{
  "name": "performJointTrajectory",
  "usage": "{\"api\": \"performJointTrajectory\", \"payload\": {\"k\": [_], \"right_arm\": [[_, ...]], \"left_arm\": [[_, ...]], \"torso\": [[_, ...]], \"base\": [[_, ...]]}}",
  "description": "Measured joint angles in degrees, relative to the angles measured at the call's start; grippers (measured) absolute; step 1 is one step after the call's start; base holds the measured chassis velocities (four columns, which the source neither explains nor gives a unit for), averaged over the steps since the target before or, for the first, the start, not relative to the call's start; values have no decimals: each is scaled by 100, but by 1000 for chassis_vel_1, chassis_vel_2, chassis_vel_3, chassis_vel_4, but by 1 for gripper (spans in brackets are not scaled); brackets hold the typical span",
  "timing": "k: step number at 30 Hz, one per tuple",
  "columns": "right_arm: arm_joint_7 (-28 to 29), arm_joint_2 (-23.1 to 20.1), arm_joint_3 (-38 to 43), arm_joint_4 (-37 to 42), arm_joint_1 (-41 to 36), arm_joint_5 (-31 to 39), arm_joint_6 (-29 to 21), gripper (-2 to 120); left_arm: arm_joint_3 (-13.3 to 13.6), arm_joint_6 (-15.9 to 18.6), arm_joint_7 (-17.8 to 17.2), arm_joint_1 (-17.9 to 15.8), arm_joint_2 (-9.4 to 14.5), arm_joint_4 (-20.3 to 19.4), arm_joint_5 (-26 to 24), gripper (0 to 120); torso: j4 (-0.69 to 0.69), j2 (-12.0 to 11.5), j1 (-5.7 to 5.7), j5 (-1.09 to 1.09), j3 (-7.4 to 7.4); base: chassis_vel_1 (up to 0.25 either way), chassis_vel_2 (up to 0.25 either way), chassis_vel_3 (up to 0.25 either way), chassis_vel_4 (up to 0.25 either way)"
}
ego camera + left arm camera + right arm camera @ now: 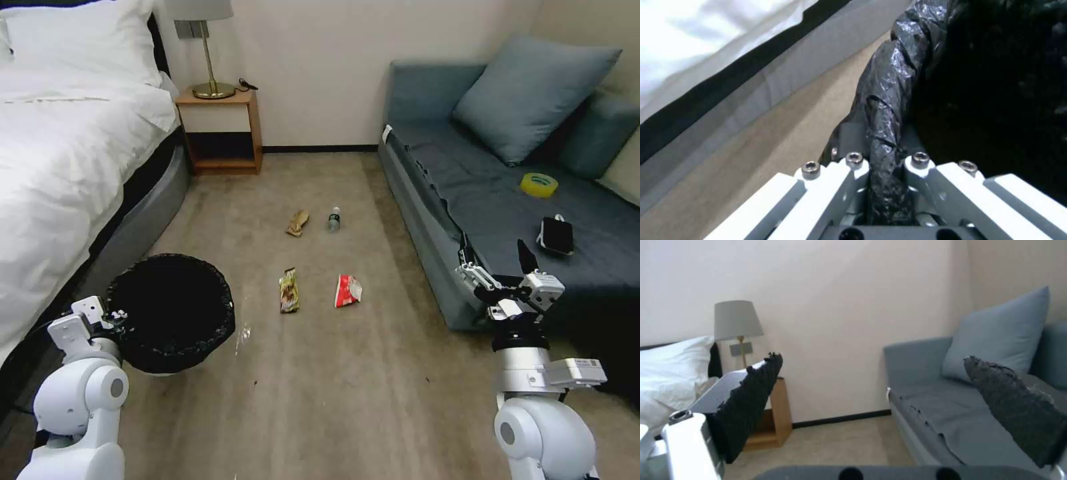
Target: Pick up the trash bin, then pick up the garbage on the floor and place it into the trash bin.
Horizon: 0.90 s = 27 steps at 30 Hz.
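With the left tool [880, 166] pinching the trash bin [170, 313] rim, lift it level beside the bed [60, 167], right tool [508, 277] waiting spread.

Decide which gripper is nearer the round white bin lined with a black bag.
Left. The left gripper is clamped on the bin's bagged rim; the right gripper hangs open beside the sofa.

The head camera looks down from high up at the floor [347, 373]. The left wrist camera sits very close to the trash bin [889, 110]. The right wrist camera faces the far wall [840, 306]. Head and right wrist cameras both see the sofa [480, 200].
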Motion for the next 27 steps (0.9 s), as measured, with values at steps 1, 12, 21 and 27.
{"api": "performJointTrajectory", "payload": {"k": [1, 12, 21, 27], "right_arm": [[-5, 5, -7, 0, -3, -13, 0, 100], [-17, 16, -56, -54, 10, -75, -8, 100], [-13, 0, -76, -107, 23, -91, -11, 100], [-1, -12, -107, -163, 44, -190, -11, 100]], "left_arm": [[-15, 0, 3, -13, 8, 11, -6, 4], [-80, -1, 9, -92, 11, 67, -20, 4], [-109, -1, 9, -111, -20, 73, -25, 4], [-112, -1, 9, -100, -61, 77, -19, 4]], "torso": [[1, 0, 0, -1, 0], [1, 0, 0, 0, 0], [0, 0, 0, 1, 0], [0, 0, 0, 0, 0]], "base": [[-206, 190, 211, -194], [-206, 197, 218, -206], [-207, 203, 207, -203], [-167, 181, 188, -179]]}}
